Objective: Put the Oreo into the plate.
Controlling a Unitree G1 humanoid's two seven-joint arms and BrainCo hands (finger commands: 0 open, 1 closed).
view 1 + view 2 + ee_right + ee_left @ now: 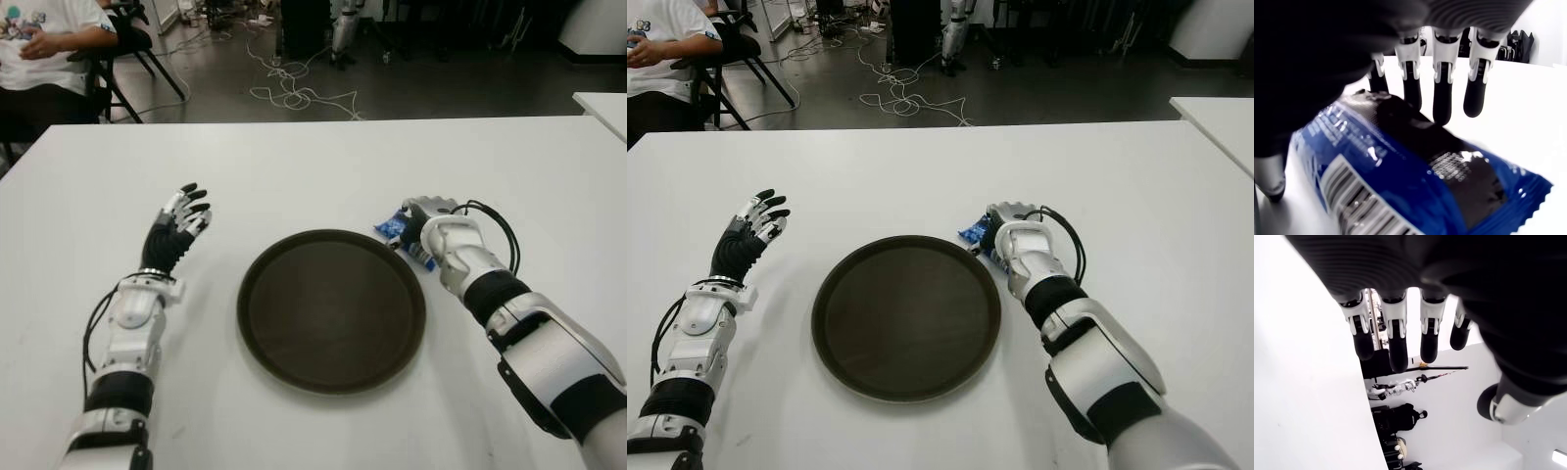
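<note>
A blue Oreo packet (pixel 393 229) lies on the white table (pixel 294 166) just past the upper right rim of the round dark plate (pixel 331 309). My right hand (pixel 427 217) hovers over the packet. In the right wrist view its fingers (pixel 1442 93) reach out straight above the packet (pixel 1415 181), with the thumb off to one side, and nothing is clasped. My left hand (pixel 181 223) shows to the left of the plate, fingers spread and holding nothing; its wrist view shows its own fingers (pixel 1398 345) and the room beyond.
A seated person (pixel 44 39) is beyond the table's far left corner. Cables (pixel 294 93) lie on the floor behind. The corner of another white table (pixel 602 103) shows at the far right.
</note>
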